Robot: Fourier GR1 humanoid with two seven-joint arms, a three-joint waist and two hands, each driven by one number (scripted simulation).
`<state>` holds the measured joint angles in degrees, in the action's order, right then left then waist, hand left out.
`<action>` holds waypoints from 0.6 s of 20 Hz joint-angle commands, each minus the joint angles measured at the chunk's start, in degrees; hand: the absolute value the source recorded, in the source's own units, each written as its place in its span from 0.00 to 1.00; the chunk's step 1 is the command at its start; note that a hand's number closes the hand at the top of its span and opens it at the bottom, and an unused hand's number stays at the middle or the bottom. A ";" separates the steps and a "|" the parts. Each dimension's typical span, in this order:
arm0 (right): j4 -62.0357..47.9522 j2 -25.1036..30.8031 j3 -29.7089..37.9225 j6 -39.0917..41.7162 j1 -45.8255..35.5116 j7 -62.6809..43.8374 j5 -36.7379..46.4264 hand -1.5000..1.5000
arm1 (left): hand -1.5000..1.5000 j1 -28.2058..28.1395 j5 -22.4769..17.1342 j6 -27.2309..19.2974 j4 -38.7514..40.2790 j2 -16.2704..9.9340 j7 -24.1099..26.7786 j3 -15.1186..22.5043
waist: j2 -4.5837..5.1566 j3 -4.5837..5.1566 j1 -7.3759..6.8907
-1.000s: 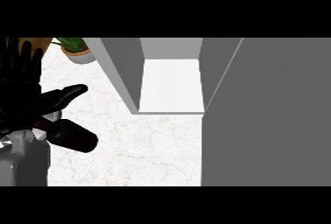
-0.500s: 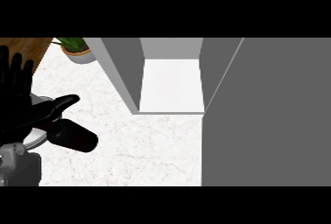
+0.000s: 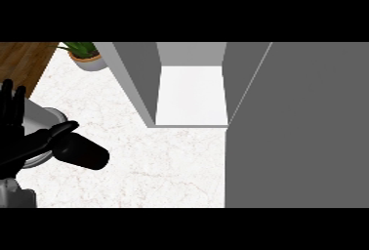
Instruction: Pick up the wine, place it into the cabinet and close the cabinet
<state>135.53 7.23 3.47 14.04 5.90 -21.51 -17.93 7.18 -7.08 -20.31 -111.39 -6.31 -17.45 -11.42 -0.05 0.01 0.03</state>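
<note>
The wine bottle [image 3: 83, 153] shows as a dark rounded shape on the white marble counter, at the left. My left hand [image 3: 16, 141] is open at the view's left edge with its fingers up. Its thumb stretches toward the bottle's far-left end, and I cannot tell whether they touch. The cabinet [image 3: 137, 83] stands open at the back middle, and its white shelf [image 3: 191, 95] is bare. The cabinet's grey door [image 3: 299, 127] swings out over the right side of the counter. My right hand shows nowhere.
A pale round object [image 3: 45, 117] sits behind my left hand, partly hidden by it. A potted plant [image 3: 86, 56] stands at the back left, beside a strip of wooden surface [image 3: 25, 61]. Bare marble [image 3: 166, 166] lies between the bottle and the door.
My left hand has drawn back to the left, uncovering more of the pale round object. The bottle has stayed where it was.
</note>
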 commanded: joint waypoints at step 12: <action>1.35 -2.92 -1.32 1.23 1.90 1.61 0.94 0.00 | 0.00 -4.44 -5.79 7.31 11.94 -1.74 10.15 -7.32 | 0.04 0.00 0.19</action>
<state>135.96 5.47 2.02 13.93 5.41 -22.53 -16.84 0.87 -10.45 -15.07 -105.60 -6.51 -10.39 -15.51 -0.04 0.01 0.07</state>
